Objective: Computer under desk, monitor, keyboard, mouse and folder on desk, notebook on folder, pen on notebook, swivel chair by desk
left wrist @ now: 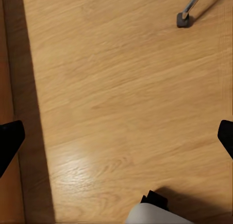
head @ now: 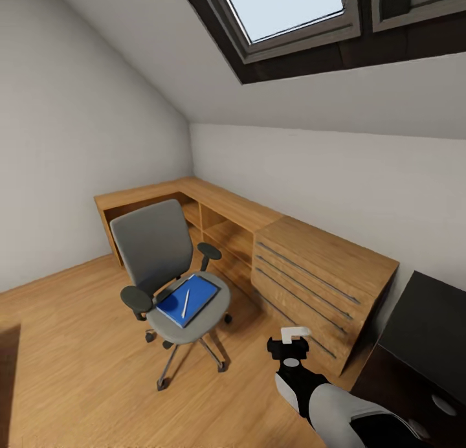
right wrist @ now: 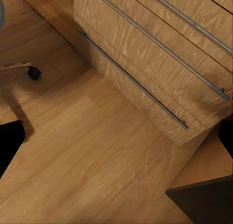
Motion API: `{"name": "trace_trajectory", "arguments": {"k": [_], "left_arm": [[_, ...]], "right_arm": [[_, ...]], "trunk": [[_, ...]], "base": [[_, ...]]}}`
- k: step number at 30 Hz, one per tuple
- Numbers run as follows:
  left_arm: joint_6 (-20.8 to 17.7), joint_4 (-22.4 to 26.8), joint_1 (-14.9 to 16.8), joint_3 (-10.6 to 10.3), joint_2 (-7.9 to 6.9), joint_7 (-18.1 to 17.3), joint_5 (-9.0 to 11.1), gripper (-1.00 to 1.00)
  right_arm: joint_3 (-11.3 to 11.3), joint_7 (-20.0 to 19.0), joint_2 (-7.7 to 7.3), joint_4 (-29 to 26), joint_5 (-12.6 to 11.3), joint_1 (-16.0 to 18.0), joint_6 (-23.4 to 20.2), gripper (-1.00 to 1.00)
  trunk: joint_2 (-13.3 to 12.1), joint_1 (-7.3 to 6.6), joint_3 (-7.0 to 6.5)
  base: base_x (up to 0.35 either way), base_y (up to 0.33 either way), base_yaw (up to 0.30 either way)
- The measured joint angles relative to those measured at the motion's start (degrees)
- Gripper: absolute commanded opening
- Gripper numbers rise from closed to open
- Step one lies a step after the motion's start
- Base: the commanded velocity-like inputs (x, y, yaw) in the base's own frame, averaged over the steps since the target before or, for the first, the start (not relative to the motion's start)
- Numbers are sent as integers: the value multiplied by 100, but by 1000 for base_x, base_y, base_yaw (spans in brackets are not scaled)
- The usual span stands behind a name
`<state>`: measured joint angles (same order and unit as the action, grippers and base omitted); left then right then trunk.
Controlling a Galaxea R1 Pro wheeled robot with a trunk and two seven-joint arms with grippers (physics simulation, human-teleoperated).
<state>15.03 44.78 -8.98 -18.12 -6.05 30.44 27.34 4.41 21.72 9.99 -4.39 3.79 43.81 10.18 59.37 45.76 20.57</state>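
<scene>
Folder (head: 188,300) on swivel chair (head: 155,254) seat, ahead-left of right gripper (head: 292,347).
Pen (head: 186,302) atop; long axis runs away-right; R arm nearer; both grippers' fingers spread, empty.

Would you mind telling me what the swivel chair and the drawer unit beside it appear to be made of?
The swivel chair looks like matte grey fabric padding with black plastic armrests and a shiny metal star base, judging by its glinting legs. The drawer unit appears to be light wood or wood veneer, with visible grain, and slim metallic bar handles.
</scene>
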Motion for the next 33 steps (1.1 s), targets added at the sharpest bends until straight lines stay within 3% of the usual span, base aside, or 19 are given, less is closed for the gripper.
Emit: {"name": "trace_trajectory", "arguments": {"k": [33], "left_arm": [[300, 3, 0, 30, 4, 10, -4, 100]], "right_arm": [[0, 0, 0, 0, 0, 1, 0, 100]], "trunk": [[0, 0, 223]], "base": [[0, 0, 193]]}}
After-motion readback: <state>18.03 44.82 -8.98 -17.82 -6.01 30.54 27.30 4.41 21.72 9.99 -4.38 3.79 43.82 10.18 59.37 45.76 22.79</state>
